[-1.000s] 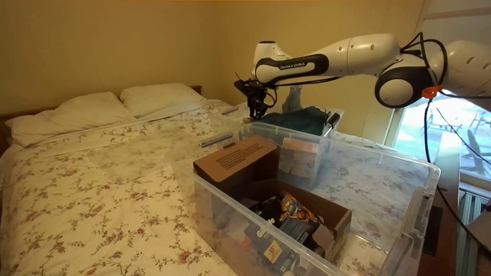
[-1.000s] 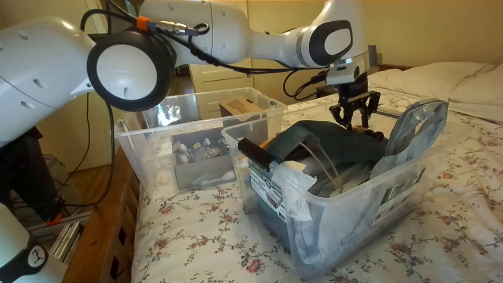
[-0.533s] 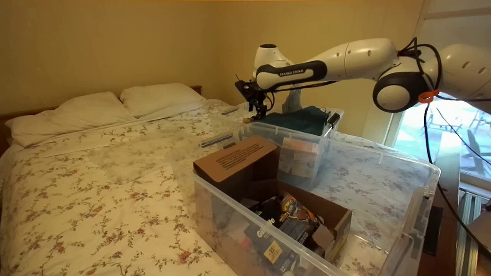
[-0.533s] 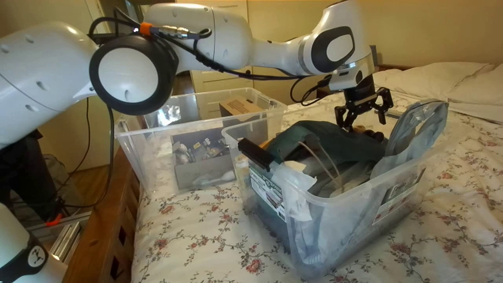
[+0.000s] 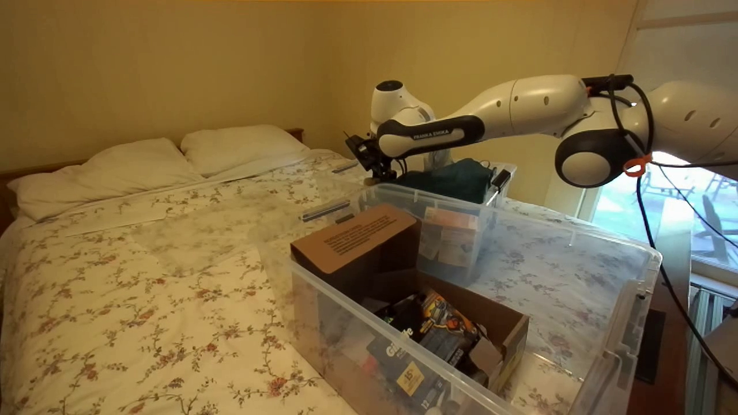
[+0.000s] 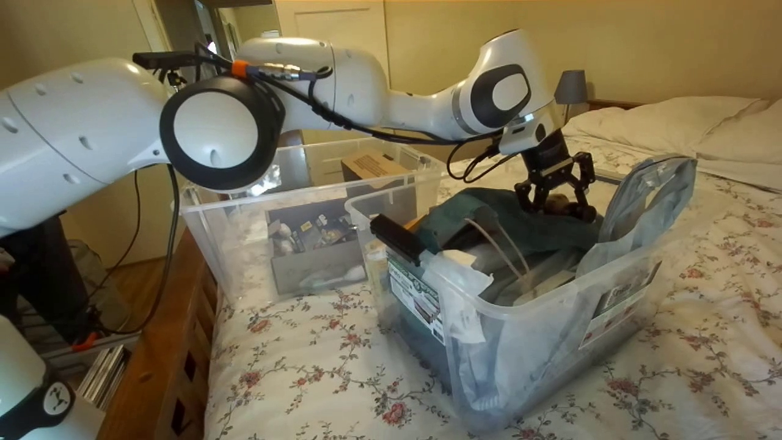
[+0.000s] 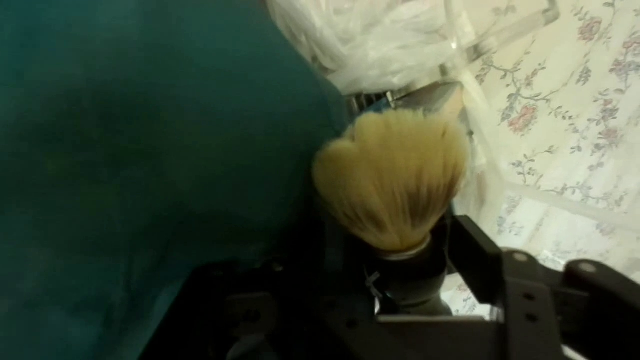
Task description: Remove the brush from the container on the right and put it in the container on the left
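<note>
The brush has pale tan bristles and a dark handle. It lies on the teal cloth at the far edge of the right container, a clear bin; its bristles also show in an exterior view. My gripper is down around it, fingers apart, one on each side. In the wrist view my gripper has its right finger close beside the handle; the other finger is lost in shadow, so contact is unclear. The left container is a clear bin, near in an exterior view.
Teal cloth fills much of the right container. A grey-blue plastic bag stands up at its side. A white plastic bag lies beyond the brush. The left container holds an open cardboard box with packages. Both bins stand on a bed.
The arm has come down and the wrist has tilted. The gripper has gone from above the brush to around it, with a finger on each side. The bins have not moved.
</note>
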